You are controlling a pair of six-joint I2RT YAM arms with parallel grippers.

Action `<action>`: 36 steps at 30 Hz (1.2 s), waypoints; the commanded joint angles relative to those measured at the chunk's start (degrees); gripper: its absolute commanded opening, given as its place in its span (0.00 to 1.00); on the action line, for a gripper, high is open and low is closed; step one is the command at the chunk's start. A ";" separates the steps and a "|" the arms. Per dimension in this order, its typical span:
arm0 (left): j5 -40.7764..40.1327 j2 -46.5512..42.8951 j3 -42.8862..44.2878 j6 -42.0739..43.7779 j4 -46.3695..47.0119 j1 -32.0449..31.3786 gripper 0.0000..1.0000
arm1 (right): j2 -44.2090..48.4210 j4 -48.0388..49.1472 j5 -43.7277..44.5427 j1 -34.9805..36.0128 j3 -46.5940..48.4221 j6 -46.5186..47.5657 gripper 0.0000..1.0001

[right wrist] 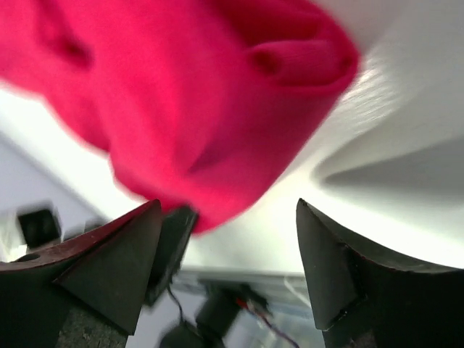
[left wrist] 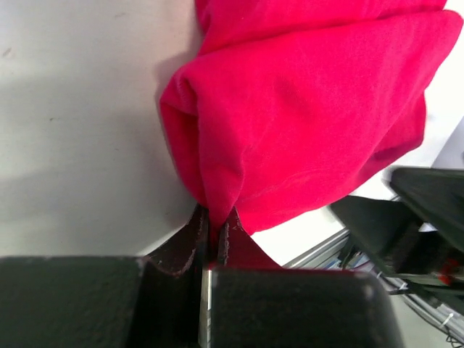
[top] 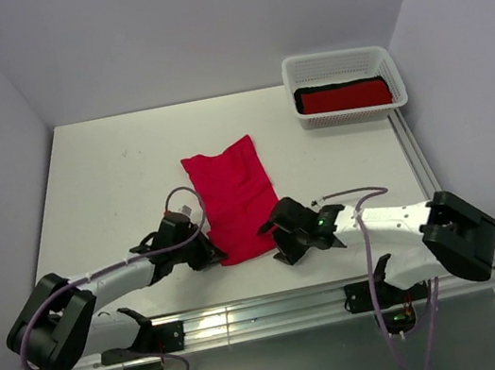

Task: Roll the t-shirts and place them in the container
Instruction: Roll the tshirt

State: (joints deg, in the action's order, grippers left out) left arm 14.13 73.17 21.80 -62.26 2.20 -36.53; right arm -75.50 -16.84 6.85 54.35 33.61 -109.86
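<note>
The left gripper is pinching, fully closed, the near left corner of the folded pinkish-crimson t-shirt, while the right gripper is gaping wide, holding nothing, at its near right corner, the shirt lying mid-way across the white table.

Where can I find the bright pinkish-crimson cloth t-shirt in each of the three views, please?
Top external: the bright pinkish-crimson cloth t-shirt lies folded at the centre.
Left wrist: it fills the upper right.
Right wrist: it fills the upper left, blurred.
Shared landmark: the white table beneath it.
</note>
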 commanded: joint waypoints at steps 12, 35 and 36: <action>9.42 1.81 5.97 13.48 -14.23 10.16 0.00 | 32.08 8.56 -23.10 -19.77 -20.50 41.29 0.82; 16.19 4.61 9.14 13.48 -16.26 11.66 0.00 | -2.89 28.25 -40.60 -31.93 -13.12 57.22 0.55; 16.37 4.79 9.05 13.39 -16.09 11.66 0.00 | -3.94 28.61 -41.12 -32.20 -13.13 57.30 0.52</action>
State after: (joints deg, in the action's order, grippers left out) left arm 27.73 77.34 29.71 -49.19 -14.41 -25.15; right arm -77.36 9.72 -34.00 23.38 19.25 -55.11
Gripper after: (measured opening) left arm 0.045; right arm 0.534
